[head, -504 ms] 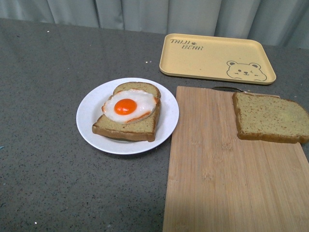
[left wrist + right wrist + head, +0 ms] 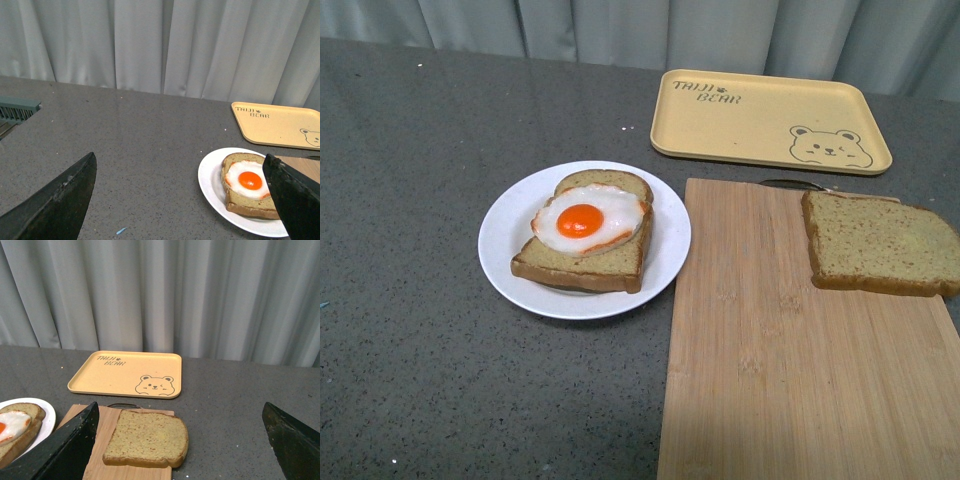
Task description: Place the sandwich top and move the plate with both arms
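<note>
The left pincer (image 2: 179, 156) stands wide, its two black fingers (image 2: 60, 200) spread far apart above the dark speckled bench (image 2: 410, 200) and gripping nothing. In the left wrist view a greenish slatted grille (image 2: 17, 107) sits at the bench's edge, well away from the food.

The plate (image 2: 505, 235), round and white, rests on the bench left of centre in the front view. On it lies a slice of brown bread (image 2: 582, 262) with its domed edge towards the far side. A fried egg (image 2: 585, 220) with an orange yolk lies on the slice. The plate's right rim is just beside the left edge of a wooden cutting board (image 2: 770, 350); I cannot tell whether they touch.

Beyond the board's far edge, near a pale pleated curtain (image 2: 620, 25), sits a yellow rectangular tray (image 2: 760, 115) with a bear drawing and lettering. A thin dark curved thing (image 2: 790, 184), too small to identify, shows at the board's far edge.

The sandwich top (image 2: 875, 245) lies flat on the board's far right corner, well apart from the plate. It is brown and speckled with a darker crust.

The right pincer (image 2: 180, 405) is also wide and holds nothing. In its wrist view the sandwich top lies between its black fingers (image 2: 65, 450), untouched. Neither arm appears in the front view.
</note>
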`<act>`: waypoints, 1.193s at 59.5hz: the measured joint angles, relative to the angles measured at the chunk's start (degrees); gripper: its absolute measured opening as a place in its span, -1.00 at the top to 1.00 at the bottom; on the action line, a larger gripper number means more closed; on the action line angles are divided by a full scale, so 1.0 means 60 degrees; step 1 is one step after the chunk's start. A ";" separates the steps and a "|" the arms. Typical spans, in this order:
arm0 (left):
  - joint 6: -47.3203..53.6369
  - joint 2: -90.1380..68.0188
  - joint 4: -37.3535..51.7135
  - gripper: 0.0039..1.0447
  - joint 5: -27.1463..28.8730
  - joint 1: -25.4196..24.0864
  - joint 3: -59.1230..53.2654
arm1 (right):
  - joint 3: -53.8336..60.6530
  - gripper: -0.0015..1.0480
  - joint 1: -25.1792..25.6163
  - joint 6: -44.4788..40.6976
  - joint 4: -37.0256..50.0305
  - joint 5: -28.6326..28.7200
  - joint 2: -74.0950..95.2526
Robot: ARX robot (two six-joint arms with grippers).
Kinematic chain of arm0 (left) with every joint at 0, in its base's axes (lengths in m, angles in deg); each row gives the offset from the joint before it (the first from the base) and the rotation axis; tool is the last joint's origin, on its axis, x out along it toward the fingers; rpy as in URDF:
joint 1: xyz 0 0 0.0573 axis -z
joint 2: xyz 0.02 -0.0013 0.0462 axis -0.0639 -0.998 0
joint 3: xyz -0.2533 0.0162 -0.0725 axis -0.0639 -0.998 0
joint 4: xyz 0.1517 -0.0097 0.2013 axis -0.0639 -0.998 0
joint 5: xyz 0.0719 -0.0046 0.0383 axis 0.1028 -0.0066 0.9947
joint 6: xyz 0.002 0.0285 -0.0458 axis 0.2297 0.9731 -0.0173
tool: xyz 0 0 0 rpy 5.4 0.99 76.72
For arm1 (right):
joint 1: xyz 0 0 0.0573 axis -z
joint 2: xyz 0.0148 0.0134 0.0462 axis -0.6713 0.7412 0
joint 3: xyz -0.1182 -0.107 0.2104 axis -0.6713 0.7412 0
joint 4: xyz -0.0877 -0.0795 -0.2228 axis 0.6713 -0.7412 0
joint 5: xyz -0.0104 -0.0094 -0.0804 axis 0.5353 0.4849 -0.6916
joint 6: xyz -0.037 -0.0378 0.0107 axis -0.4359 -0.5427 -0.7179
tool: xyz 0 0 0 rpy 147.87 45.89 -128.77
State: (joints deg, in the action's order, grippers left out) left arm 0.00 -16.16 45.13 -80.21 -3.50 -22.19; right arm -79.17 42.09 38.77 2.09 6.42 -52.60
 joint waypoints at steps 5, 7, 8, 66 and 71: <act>0.0000 0.0000 0.0000 -0.88 0.0000 0.0000 0.0000 | 0.0000 -0.82 0.0000 0.0000 0.0000 0.0000 0.0000; 0.0000 0.0000 0.0000 -0.88 0.0000 0.0000 0.0000 | 0.0000 -0.82 0.0000 0.0000 0.0000 0.0000 0.0000; 0.0000 0.0000 0.0000 -0.88 0.0000 0.0000 0.0000 | 0.0000 -0.82 0.0000 0.0000 0.0000 0.0000 0.0000; 0.0004 0.0004 0.0000 -0.88 -0.0022 -0.0004 0.0000 | -0.0780 -0.82 0.1217 -0.2696 0.4226 -0.2637 0.6787; 0.0004 0.0004 0.0000 -0.88 -0.0018 -0.0004 0.0000 | -0.1508 -0.82 0.1989 -0.2463 0.4849 -0.1457 0.8899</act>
State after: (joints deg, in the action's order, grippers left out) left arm 0.02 -16.14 45.13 -80.32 -3.52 -22.19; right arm -88.22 54.03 23.99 31.18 -2.33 0.80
